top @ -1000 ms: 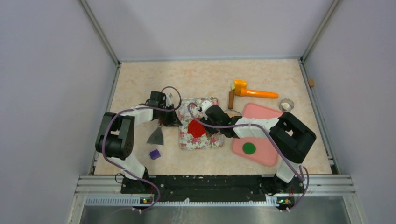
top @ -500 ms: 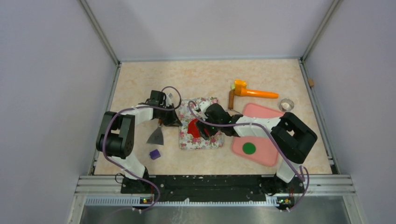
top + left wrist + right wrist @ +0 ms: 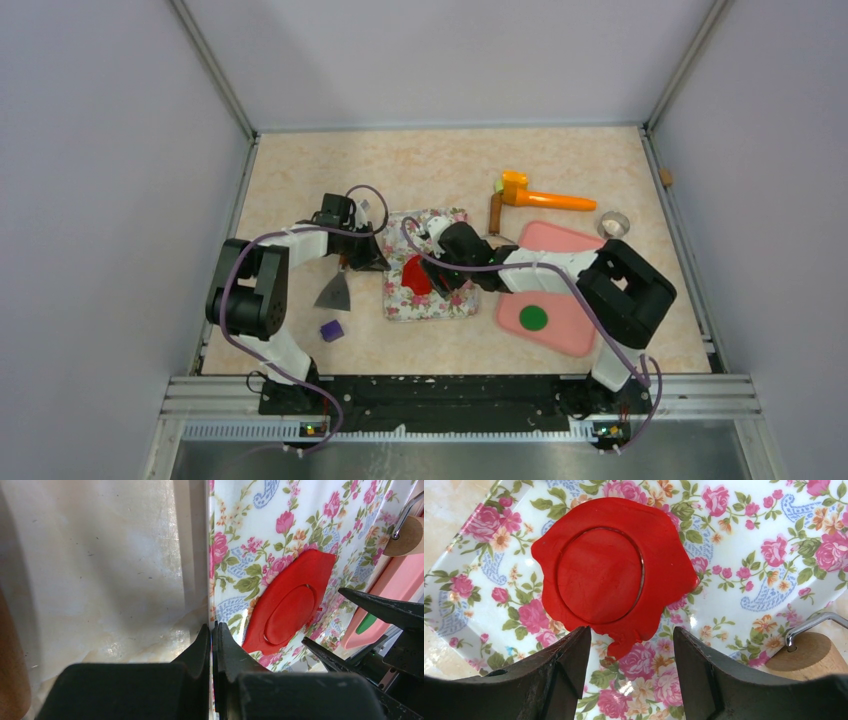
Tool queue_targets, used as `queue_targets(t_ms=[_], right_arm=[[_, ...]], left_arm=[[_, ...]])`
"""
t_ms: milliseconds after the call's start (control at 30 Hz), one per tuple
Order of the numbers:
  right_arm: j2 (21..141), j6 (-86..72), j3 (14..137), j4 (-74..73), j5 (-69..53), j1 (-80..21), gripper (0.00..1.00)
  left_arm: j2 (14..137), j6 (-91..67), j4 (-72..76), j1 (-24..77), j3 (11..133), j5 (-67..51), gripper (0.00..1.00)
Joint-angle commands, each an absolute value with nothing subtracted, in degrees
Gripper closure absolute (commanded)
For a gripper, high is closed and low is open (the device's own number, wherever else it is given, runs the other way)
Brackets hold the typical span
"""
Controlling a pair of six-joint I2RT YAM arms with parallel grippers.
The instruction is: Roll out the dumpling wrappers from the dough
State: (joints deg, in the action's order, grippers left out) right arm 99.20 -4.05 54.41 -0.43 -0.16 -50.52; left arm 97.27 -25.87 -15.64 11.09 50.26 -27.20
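Left hand (image 3: 213,629) clenched on the left edge of the floral tray (image 3: 744,555), fingers pinched together on the rim. Right hand (image 3: 631,632) released, fingers spread either side of the ragged lip of the red clay sheet (image 3: 669,575), low over the tray. Dumpling wrapper (image 3: 599,575): round cut disc seated inside that sheet, flat on the tray, mid-bench (image 3: 300,180).
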Motion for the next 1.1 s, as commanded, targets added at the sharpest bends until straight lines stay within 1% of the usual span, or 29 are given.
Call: queue_targets(t_ms=[0,333,467,633,833,1067], right_arm=[[100.29,-3.36,55.89,1.28,1.95,-50.91,0.38],[101.67,-3.08,54.90,1.43,4.65,-50.92,0.39],[101.94,-3.03,54.52,1.02,6.07,-50.96,0.42],[101.75,1.28,53.18,0.83,8.87,-50.95,0.45],[100.67,4.82,51.13,1.13,10.71,-50.70,0.51],[100.37,7.33,51.44,2.70,11.94,-49.27,0.59]], left_arm=[[99.34,-25.22,-17.06,11.34,48.76,-22.59,1.00],[99.23,-25.14,-16.54,11.34,48.57,-22.31,1.00],[99.36,-25.06,-16.52,11.34,48.58,-22.49,1.00],[99.62,-24.87,-16.66,11.34,49.00,-22.65,1.00],[99.91,-24.31,-17.03,11.34,49.17,-22.67,1.00],[100.10,-23.03,-17.62,11.40,49.33,-21.86,1.00]])
